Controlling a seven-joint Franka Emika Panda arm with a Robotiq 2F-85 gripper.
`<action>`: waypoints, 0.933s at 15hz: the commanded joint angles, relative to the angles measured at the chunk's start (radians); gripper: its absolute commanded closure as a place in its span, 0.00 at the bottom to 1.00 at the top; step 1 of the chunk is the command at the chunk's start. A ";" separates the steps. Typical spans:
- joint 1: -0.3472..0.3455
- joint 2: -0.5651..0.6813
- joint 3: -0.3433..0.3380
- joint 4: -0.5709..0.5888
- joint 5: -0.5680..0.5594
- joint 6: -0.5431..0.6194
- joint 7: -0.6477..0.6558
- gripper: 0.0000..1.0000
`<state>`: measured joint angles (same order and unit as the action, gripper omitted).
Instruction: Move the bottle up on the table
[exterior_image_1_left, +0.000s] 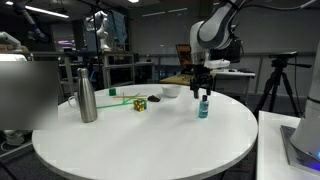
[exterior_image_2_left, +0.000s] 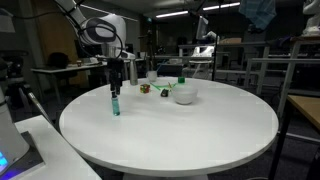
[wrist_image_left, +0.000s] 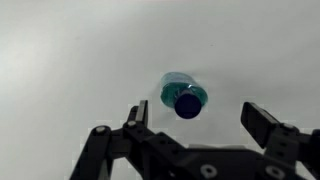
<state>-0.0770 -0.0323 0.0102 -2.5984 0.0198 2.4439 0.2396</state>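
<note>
1. Teal-blue bottle (exterior_image_1_left: 204, 108) stands upright on the white desk (exterior_image_1_left: 150, 145), dark cap up.
2. Hand (exterior_image_1_left: 203, 86) hangs directly above the bottle, fingers spread wide, gripping nothing.
3. Wrist view: bottle cap sits between the spread fingers (wrist_image_left: 262, 118), untouched.
4. Steel flask (exterior_image_1_left: 87, 95) stands well apart; white bowl (exterior_image_2_left: 184, 95) is farther back.

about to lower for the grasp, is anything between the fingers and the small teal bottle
Nothing visible. The gripper hangs open right above the bottle; the steel flask and bowl stand well aside on the table.
</note>
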 joint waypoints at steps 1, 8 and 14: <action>0.007 0.036 -0.025 0.035 -0.010 0.002 -0.026 0.00; 0.009 0.054 -0.030 0.041 -0.017 0.003 -0.016 0.47; 0.010 0.064 -0.031 0.048 -0.032 0.002 -0.007 0.93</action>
<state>-0.0770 -0.0008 -0.0026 -2.5764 0.0117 2.4439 0.2387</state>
